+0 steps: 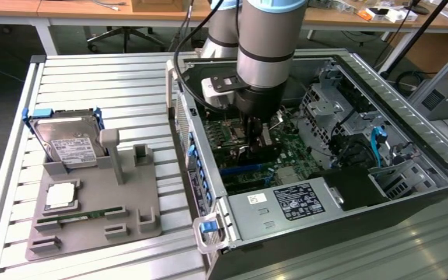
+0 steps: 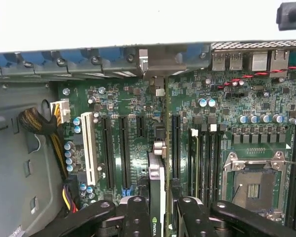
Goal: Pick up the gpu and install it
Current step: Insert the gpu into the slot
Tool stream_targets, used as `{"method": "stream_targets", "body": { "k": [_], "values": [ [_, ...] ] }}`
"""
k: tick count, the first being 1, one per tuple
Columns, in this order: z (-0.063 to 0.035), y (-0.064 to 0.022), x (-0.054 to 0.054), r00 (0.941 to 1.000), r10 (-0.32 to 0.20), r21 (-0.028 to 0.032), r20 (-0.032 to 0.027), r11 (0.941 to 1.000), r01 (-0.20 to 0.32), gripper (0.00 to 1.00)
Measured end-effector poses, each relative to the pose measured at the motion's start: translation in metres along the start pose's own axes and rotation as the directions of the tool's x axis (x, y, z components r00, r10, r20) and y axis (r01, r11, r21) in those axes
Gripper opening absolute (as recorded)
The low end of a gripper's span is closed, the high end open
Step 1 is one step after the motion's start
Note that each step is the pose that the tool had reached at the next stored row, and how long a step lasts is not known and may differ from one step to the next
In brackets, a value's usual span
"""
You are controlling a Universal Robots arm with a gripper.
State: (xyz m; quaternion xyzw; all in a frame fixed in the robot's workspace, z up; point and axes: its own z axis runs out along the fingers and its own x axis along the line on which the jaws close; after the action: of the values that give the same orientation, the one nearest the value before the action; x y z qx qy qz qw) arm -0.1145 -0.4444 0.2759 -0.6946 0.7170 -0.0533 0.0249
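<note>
Open computer case (image 1: 410, 111) holding motherboard (image 2: 133, 103); gripper (image 2: 160, 210), jaws partly closed, clamps the gpu (image 2: 157, 197) edge-on between its fingers, upright over the board's expansion slots (image 2: 116, 148).

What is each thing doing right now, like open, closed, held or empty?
Thin black gpu card with a silver end bracket: held edge-on between the jaws, over the green motherboard.
Gripper: shut on the card.
Black computer case: side open.
Silver processor socket: empty.
Silver hard drive with blue frame: leaning in the grey holder.
</note>
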Motion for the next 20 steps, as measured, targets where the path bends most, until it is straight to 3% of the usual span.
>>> {"method": "stream_targets", "body": {
  "k": [20],
  "values": [
    [0.003, 0.0005, 0.0028, 1.0, 0.006, -0.0003, 0.0033, 1.0, -0.006, 0.27]
  ]
}}
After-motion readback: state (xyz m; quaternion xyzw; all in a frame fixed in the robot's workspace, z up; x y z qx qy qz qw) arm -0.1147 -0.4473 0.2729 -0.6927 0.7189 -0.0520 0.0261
